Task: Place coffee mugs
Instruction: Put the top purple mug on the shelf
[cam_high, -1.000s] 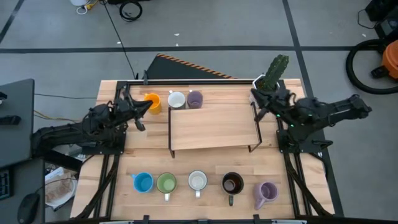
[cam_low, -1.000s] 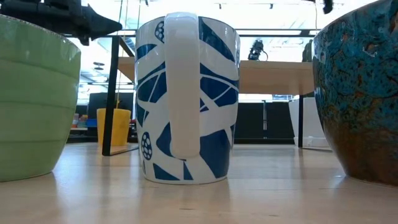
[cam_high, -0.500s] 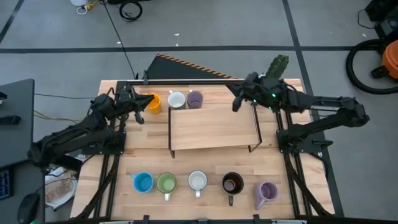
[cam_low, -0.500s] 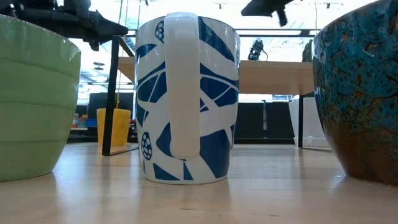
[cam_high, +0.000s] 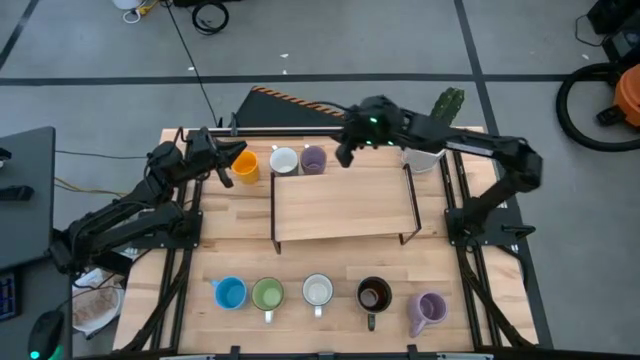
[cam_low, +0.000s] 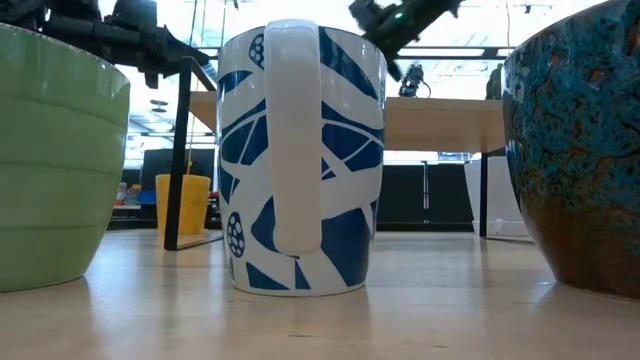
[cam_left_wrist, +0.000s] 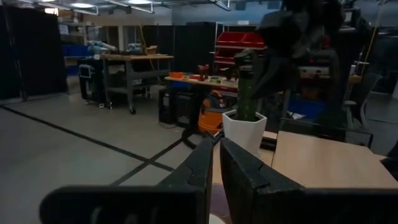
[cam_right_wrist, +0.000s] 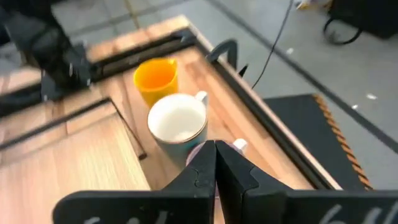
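Along the tabletop's (cam_high: 330, 275) far edge, left of centre, stand an orange mug (cam_high: 245, 165), a white mug (cam_high: 284, 161) and a lilac mug (cam_high: 313, 159), just behind a low wooden shelf (cam_high: 345, 202). Near the front edge is a row of five: blue mug (cam_high: 230, 293), green mug (cam_high: 267, 294), a second white mug (cam_high: 318, 290), brown mug (cam_high: 374, 294) and a second lilac mug (cam_high: 430, 308). A cactus pot (cam_high: 430, 150) sits by the far right corner.

The right tool (cam_high: 345, 152) hangs just right of the far lilac mug, fingers pressed together and holding nothing. The left tool (cam_high: 227, 172) is just left of the orange mug near the far left corner, fingers all but closed and also holding nothing.
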